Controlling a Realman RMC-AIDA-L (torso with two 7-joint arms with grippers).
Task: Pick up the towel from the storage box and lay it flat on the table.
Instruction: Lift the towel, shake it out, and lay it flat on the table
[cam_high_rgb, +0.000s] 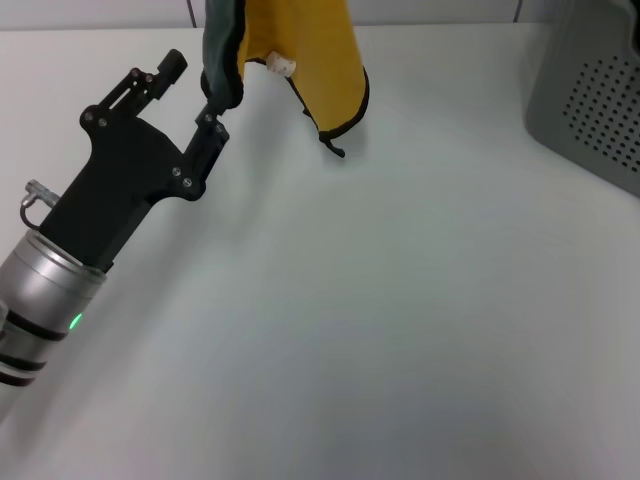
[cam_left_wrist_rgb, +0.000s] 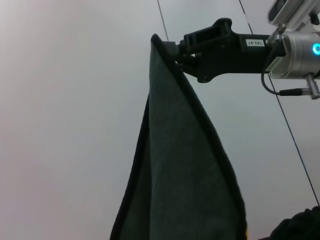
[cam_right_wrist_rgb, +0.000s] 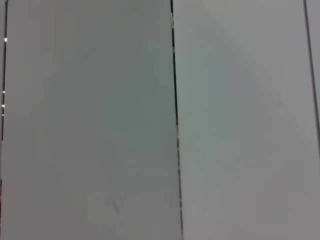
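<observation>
While nothing lies on the near stretch of the table (cam_high_rgb: 380, 330), the left arm reaches in from the near left corner, its silver wrist showing a small green light and its black left gripper (cam_high_rgb: 190, 95) pointing away and to the right. One finger stands free on the left, and the other touches the lower edge of the towel (cam_high_rgb: 310, 60), so the jaws are parted; whether they have any real hold on the cloth cannot be told. The towel hangs above the far part of the table, mustard-yellow on the side facing right and dark grey-green on the fold nearest the left gripper, with black stitched edging and a small white tag (cam_high_rgb: 280, 66) on one edge; no writing on the tag can be read. Its top runs out of the head view. In the left wrist view the towel (cam_left_wrist_rgb: 185, 180) hangs as a dark sheet from the right gripper (cam_left_wrist_rgb: 167, 50), which is closed on its top corner. A small white label (cam_left_wrist_rgb: 255, 43) on that gripper carries dark characters too small to read reliably. At the far right stands the storage box (cam_high_rgb: 590, 90), light grey with rows of round holes, well apart from the towel.
</observation>
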